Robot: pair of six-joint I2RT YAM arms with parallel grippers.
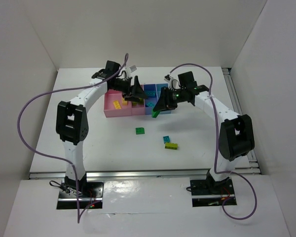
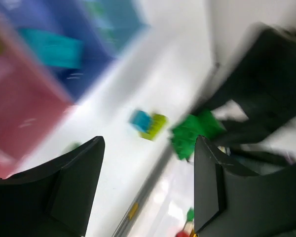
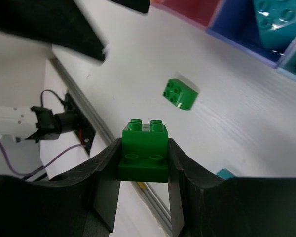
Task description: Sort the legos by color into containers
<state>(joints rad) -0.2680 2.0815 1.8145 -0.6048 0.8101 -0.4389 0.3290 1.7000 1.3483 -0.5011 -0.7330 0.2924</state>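
Green lego [image 3: 144, 143] sits pinched between right gripper [image 3: 144, 155] jaws; left gripper [image 2: 149, 145] jaws stand wide.

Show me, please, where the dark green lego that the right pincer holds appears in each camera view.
Top external: the green lego hangs under the right pincer, by the near edge of the containers.
Left wrist: blurred, right of centre, beyond the open left pincer.
Right wrist: centre, clamped in the pincer.
Shared landmark: the containers, in all three views.

green brick [image 3: 143, 148], pink bin [image 1: 114, 113], blue bin [image 3: 232, 27]
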